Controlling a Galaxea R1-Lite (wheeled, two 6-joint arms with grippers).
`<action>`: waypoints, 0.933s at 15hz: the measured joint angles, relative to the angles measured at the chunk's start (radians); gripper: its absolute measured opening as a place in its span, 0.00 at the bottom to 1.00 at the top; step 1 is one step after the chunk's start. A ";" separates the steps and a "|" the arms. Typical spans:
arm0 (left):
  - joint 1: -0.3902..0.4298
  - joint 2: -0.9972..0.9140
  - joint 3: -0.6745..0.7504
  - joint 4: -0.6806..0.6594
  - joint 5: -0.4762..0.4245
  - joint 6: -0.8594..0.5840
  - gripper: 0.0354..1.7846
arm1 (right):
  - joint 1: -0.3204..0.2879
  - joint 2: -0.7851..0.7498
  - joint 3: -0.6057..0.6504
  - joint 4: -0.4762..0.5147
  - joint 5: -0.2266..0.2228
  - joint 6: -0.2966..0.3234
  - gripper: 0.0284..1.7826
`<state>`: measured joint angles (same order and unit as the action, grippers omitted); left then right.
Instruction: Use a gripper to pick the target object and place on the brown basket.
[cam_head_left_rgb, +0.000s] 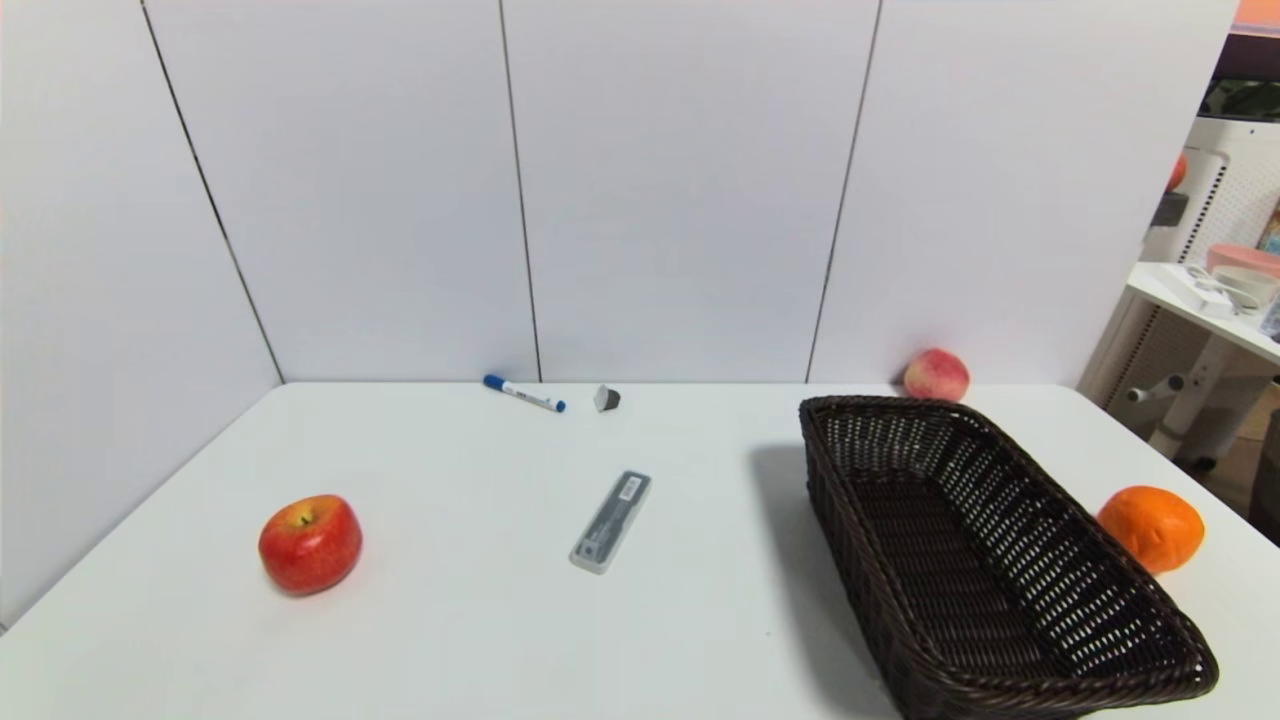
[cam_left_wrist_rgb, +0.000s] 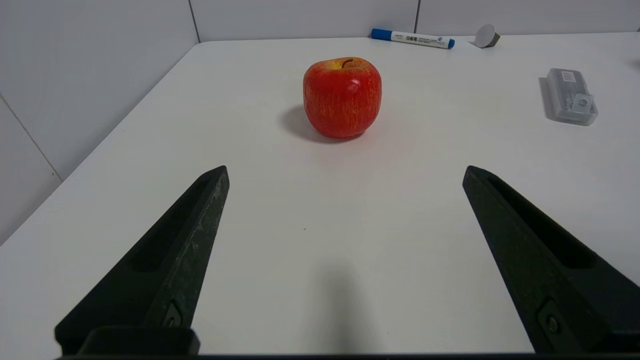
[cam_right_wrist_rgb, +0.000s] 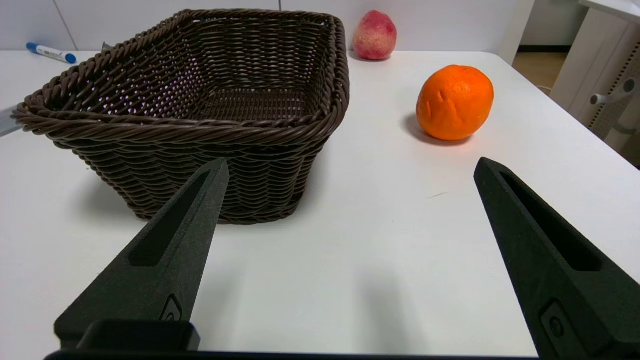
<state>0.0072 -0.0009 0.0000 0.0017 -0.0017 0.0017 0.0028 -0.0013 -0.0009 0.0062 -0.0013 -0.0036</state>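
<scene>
The slim grey case (cam_head_left_rgb: 611, 521) lies flat in the middle of the white table; it also shows in the left wrist view (cam_left_wrist_rgb: 570, 96). The brown wicker basket (cam_head_left_rgb: 1010, 610) stands empty to its right and shows in the right wrist view (cam_right_wrist_rgb: 200, 125). Neither arm shows in the head view. My left gripper (cam_left_wrist_rgb: 345, 172) is open and empty above the table's near left part, short of the red apple. My right gripper (cam_right_wrist_rgb: 350, 167) is open and empty near the basket's near end, with the orange beyond it.
A red apple (cam_head_left_rgb: 310, 543) sits at the near left. A blue-capped marker (cam_head_left_rgb: 523, 393) and a small grey wedge (cam_head_left_rgb: 606, 398) lie by the back wall. A peach (cam_head_left_rgb: 936, 374) sits behind the basket, an orange (cam_head_left_rgb: 1151, 527) to its right.
</scene>
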 joint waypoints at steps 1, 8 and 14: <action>0.000 0.000 0.000 0.000 0.000 0.000 0.94 | 0.000 0.000 0.000 0.000 0.000 0.000 0.95; 0.000 0.000 0.000 0.000 0.000 -0.001 0.94 | 0.000 0.000 0.000 0.000 0.000 0.001 0.95; -0.001 0.162 -0.052 -0.040 -0.008 -0.006 0.94 | 0.000 0.000 0.000 0.000 -0.001 0.001 0.95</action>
<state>0.0066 0.1615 -0.0519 -0.0385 -0.0100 -0.0047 0.0028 -0.0013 -0.0009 0.0057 -0.0019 -0.0023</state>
